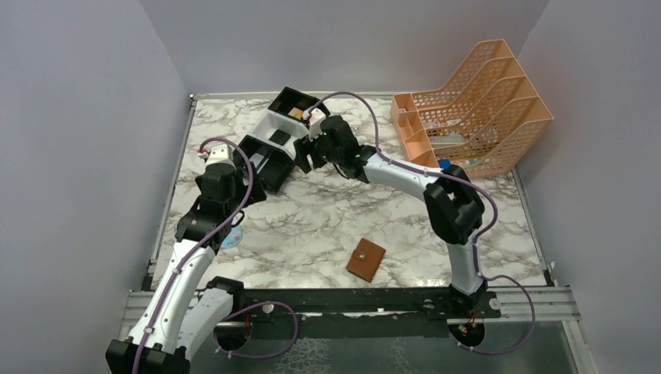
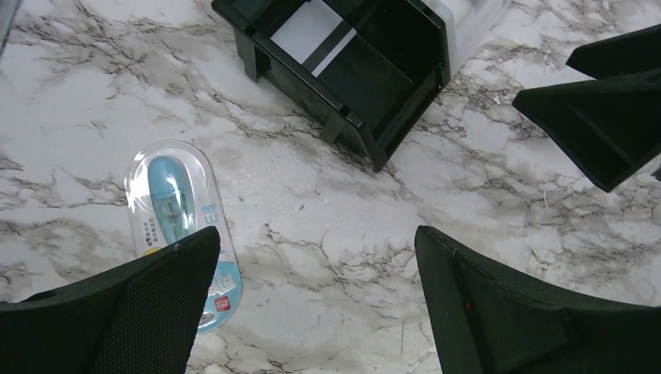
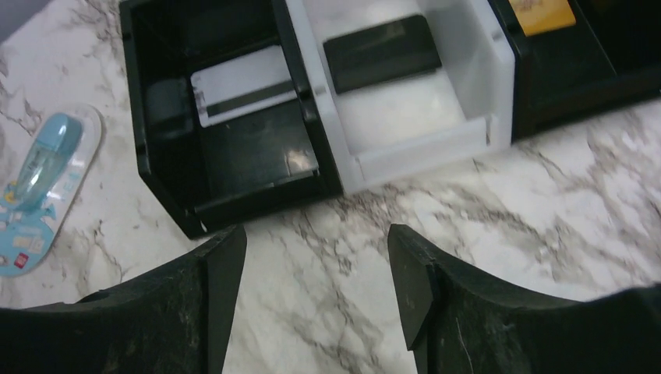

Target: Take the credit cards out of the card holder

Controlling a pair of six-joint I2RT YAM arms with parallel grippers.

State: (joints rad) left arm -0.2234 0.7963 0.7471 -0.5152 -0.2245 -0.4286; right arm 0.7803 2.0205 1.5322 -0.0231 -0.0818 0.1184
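Observation:
The card holder point(image 1: 365, 259), a brown leather wallet, lies shut on the marble table near the front, away from both arms. A pale card with a dark stripe point(image 3: 242, 93) lies in the near black compartment of the black-and-white tray point(image 3: 323, 148). A gold-tan card point(image 3: 542, 14) lies in the far black compartment. A dark flat piece point(image 3: 382, 53) rests in the white middle compartment. My right gripper point(image 3: 316, 234) hovers open and empty over bare table just in front of the tray. My left gripper point(image 2: 317, 234) is wide open and empty, short of the tray's end point(image 2: 366, 101).
A blue blister pack point(image 2: 175, 218) lies on the table partly under my left arm. An orange mesh file rack point(image 1: 475, 109) stands at the back right. Grey walls close off the table on three sides.

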